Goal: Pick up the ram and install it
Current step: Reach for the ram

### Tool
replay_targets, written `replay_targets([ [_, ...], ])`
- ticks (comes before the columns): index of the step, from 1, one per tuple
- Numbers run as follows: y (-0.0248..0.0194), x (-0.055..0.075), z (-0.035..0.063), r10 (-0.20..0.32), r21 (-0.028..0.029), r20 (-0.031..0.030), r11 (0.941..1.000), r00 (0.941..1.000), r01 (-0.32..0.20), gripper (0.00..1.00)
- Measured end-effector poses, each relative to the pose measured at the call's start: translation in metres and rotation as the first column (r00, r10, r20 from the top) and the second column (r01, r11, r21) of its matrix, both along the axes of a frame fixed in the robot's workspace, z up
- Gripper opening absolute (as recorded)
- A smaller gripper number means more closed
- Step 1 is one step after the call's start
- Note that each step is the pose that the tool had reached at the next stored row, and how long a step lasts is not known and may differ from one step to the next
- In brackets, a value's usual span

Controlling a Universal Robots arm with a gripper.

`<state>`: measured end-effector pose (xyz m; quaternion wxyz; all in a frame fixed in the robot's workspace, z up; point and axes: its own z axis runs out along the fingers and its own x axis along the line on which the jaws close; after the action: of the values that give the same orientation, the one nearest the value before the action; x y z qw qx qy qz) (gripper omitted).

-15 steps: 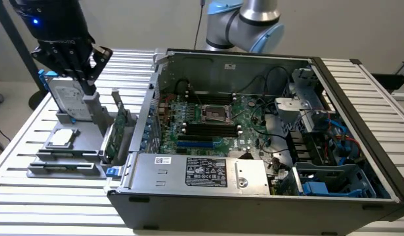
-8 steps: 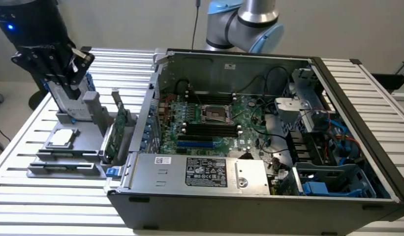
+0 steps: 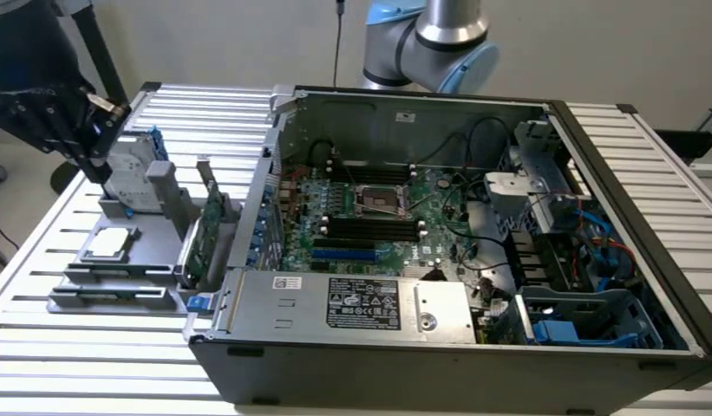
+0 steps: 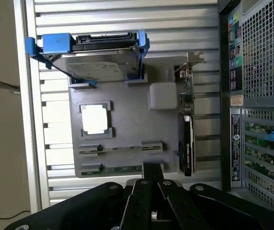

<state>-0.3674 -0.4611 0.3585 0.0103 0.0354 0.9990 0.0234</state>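
Now | tool (image 3: 95, 165) over grey tray (image 3: 157, 253), grip shut, empty | slatted metal table (image 3: 89, 364) | white wall (image 3: 251, 43)

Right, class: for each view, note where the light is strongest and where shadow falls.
Exterior view: the table is bright, nearly washed out, while the inside of the case lies in shade. Wrist view: the chip glares white, and the tray is an evenly lit grey.

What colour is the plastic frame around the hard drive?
Blue. The wrist view shows the frame best, wrapped around the silver hard drive.
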Motion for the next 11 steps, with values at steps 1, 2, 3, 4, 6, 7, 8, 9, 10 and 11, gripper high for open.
replay_targets([
  [1, -0.0009, -0.003, -0.0006, 0.0, 0.0, -0.0003, 1.0, 1.0, 0.0, 0.11],
  [2, -0.0018, -0.006, -0.0013, 0.0, 0.0, -0.0006, 1.0, 1.0, 0.0, 0.11],
  [3, -0.0026, -0.008, -0.002, 0.0, 0.0, -0.0012, 1.0, 1.0, 0.0, 0.11],
  [4, -0.0035, -0.01, -0.0026, 0.0, 0.0001, -0.0019, 1.0, 1.0, 0.0, 0.11],
  [6, -0.0055, -0.013, -0.0036, 0.0, 0.0, -0.0045, 1.0, 1.0, 0.0, 0.11],
  [7, -0.0064, -0.014, -0.004, 0.0, 0.0, -0.0061, 1.0, 1.0, 0.0, 0.11],
  [8, -0.0073, -0.015, -0.0044, 0.001, 0.0, -0.0078, 1.0, 1.0, -0.001, 0.11],
  [9, -0.0081, -0.016, -0.0048, 0.001, -0.0004, -0.0098, 1.0, 1.0, -0.001, 0.11],
  [10, -0.0086, -0.017, -0.005, 0.001, -0.0016, -0.0118, 1.0, 0.9999, -0.001, 0.11],
  [11, -0.009, -0.018, -0.0051, 0.002, -0.0032, -0.0141, 1.0, 0.9999, -0.002, 0.11],
])
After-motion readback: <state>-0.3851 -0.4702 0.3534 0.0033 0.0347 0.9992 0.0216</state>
